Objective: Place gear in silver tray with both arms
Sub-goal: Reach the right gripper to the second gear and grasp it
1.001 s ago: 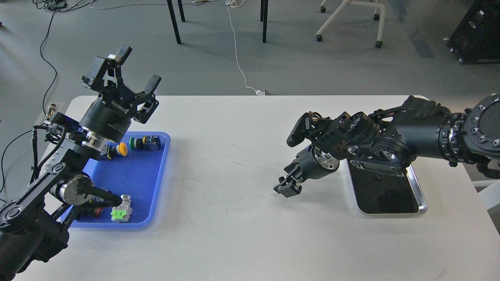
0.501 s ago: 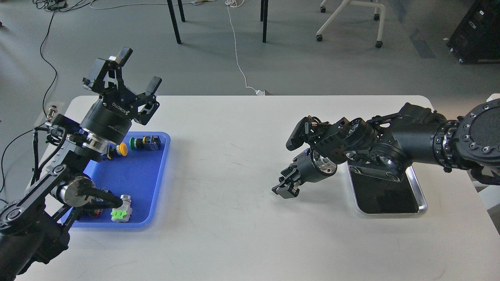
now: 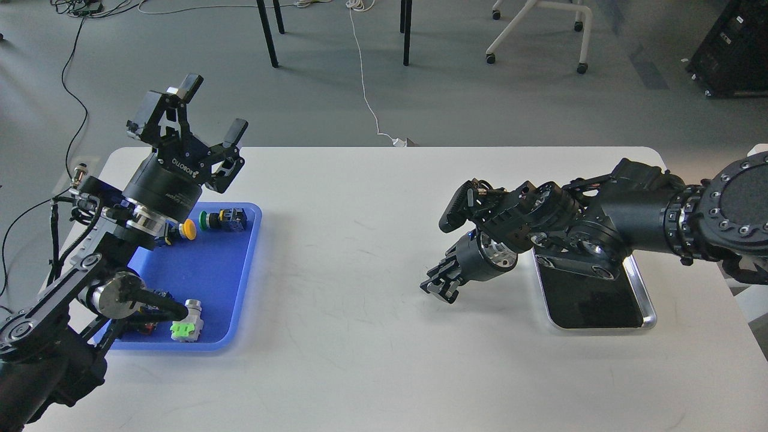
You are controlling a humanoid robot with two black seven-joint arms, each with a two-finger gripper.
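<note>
The silver tray (image 3: 648,313) lies at the right of the white table, its far half hidden under my right arm. Its dark mirror bottom shows nothing lying in it. I see no gear in this view. My right gripper (image 3: 440,285) points down and left, just above the table, a little left of the tray. It is dark and its fingers are nearly closed. My left gripper (image 3: 213,107) is open and empty, raised with its fingers pointing up over the far edge of the blue tray (image 3: 235,312).
The blue tray holds a yellow push button (image 3: 188,229), a green button (image 3: 204,220), a green-and-white part (image 3: 187,324) and a red part (image 3: 147,327). My left arm covers the tray's left side. Chair legs and cables lie on the floor beyond the table.
My right arm has shifted slightly left and its gripper has turned and lowered a little. My left arm has barely moved.
</note>
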